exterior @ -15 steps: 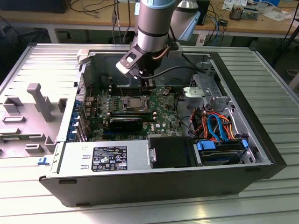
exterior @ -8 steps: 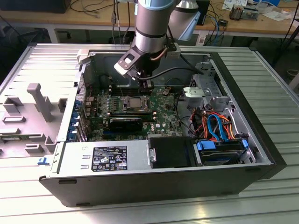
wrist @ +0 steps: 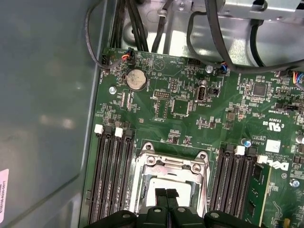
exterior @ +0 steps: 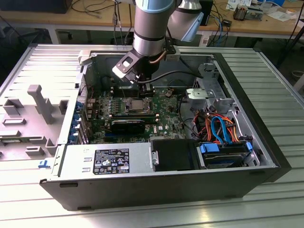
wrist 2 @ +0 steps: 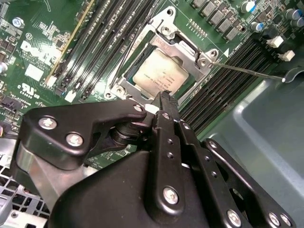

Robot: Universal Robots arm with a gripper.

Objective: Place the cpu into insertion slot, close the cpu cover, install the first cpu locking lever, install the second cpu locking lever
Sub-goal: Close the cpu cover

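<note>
The cpu (wrist 2: 159, 76) lies flat in the insertion slot (wrist 2: 124, 81) on the green board, its silver-grey top showing through the window of the cpu cover (wrist 2: 183, 43). The cover rests down around the chip. My gripper (wrist 2: 164, 96) hovers just above the near edge of the chip, fingers shut together with nothing between them. In the first wrist view the gripper (wrist: 166, 193) sits over the cover (wrist: 171, 166). A thin metal locking lever (wrist 2: 247, 70) sticks out sideways from a socket corner across the memory slots. In the exterior view the gripper (exterior: 142, 87) hangs over the socket (exterior: 137, 105).
Long black memory slots (wrist: 111, 175) flank the socket on both sides. A black card (exterior: 128, 126) lies just in front of the socket. Cable bundles (exterior: 218, 126) and drive bays fill the exterior view's right. Case walls (wrist: 47, 118) stand close behind the board.
</note>
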